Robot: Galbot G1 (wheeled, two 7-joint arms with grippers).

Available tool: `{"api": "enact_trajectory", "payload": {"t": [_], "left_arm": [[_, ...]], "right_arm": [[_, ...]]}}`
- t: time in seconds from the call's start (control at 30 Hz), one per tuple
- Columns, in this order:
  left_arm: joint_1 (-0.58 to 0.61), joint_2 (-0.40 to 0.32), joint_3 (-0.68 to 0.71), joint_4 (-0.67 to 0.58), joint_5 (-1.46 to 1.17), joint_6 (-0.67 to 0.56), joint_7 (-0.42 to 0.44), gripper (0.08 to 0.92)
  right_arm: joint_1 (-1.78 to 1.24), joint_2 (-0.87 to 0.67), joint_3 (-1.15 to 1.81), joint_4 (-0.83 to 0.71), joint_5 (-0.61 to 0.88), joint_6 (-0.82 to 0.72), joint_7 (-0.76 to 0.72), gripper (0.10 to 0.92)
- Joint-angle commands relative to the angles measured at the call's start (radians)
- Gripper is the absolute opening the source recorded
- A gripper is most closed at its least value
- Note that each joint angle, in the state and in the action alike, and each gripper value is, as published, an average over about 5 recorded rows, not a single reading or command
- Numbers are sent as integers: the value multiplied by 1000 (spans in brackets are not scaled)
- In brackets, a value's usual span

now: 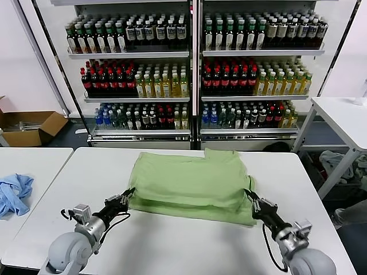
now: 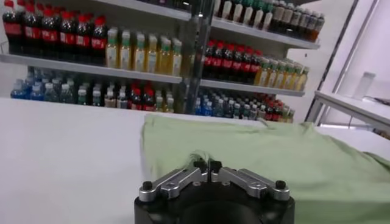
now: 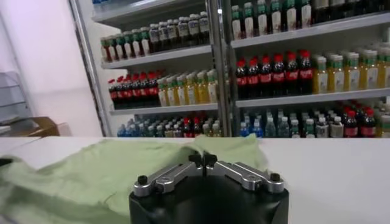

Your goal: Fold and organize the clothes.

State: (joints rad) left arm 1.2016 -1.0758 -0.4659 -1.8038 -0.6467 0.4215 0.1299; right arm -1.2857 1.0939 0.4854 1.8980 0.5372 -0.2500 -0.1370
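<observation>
A light green shirt [image 1: 192, 183] lies folded over in layers in the middle of the white table [image 1: 172, 246]. My left gripper [image 1: 129, 193] is at the shirt's near left edge, shut on a small puckered pinch of the green fabric [image 2: 274, 158]. My right gripper [image 1: 250, 195] is at the near right edge, its fingertips closed on a tented bit of the same cloth [image 3: 79, 176]. In the wrist views, each pair of jaws [image 2: 208, 163] [image 3: 202, 159] meets at the tips with fabric drawn up to them. No checkered print shows.
A light blue cloth [image 1: 12, 193] lies on a separate table at the left. Open-fronted shelves of bottles [image 1: 195, 69] stand behind the table. A cardboard box [image 1: 28, 126] sits on the floor at far left; another white table [image 1: 344, 114] stands at right.
</observation>
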Motion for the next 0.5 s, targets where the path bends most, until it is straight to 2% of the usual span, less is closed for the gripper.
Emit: {"api": "enact_trajectory", "payload": {"t": [0.03, 0.3, 0.5], "left_arm": [[-106, 3, 19, 115, 0, 11, -6, 115], [-35, 31, -47, 29, -1, 9, -19, 331], [33, 37, -75, -13, 12, 12, -23, 504]], "right_arm": [[107, -8, -52, -54, -20, -23, 28, 199], [-30, -30, 52, 87, -17, -52, 49, 433], [-164, -27, 97, 175, -80, -152, 115, 597]]}}
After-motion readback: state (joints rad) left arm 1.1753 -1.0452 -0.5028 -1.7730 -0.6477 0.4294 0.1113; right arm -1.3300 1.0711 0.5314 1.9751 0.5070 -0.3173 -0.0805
